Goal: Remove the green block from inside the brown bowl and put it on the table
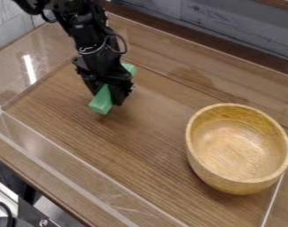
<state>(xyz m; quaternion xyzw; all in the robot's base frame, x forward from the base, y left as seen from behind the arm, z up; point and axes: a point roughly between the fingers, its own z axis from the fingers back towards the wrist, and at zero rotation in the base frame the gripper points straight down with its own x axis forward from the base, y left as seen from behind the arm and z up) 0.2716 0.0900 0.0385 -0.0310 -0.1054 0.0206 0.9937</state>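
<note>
My black gripper (108, 92) is shut on the green block (104, 103), a small bright green bar held tilted between the fingers. The block's lower end is at or just above the table (146, 133), left of centre; I cannot tell whether it touches. A second green patch (129, 68) shows behind the gripper's right side. The brown bowl (238, 147), round light wood with a thick rim, sits at the right with nothing inside it, well apart from the gripper.
Low clear acrylic walls (63, 168) edge the tabletop at the front and left. The dark arm (75, 27) reaches in from the upper left.
</note>
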